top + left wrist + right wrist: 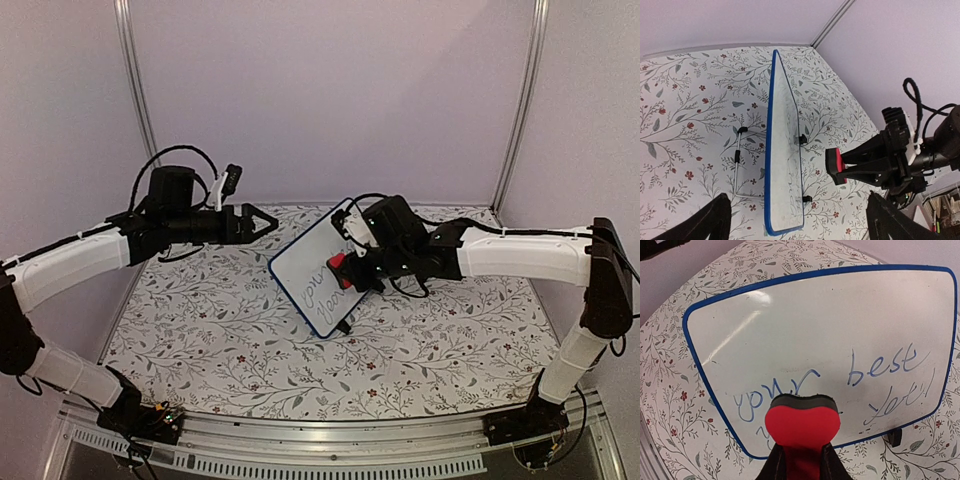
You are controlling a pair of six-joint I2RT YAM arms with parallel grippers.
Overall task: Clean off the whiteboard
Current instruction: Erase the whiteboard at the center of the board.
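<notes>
We read blue handwriting on the whiteboard (815,330): "your best", then seemingly "you!". The board stands propped mid-table between both arms. Our right gripper (345,268) is clamped on a red eraser (802,426), held just off the written face, not touching. Our left gripper (265,222) gapes wide, holding nothing, near the board's edge

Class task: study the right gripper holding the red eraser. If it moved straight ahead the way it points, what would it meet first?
The red eraser in the right gripper would likely press against the whiteboard, on its written face near the word "your". How much gap remains is hard to judge.
</notes>
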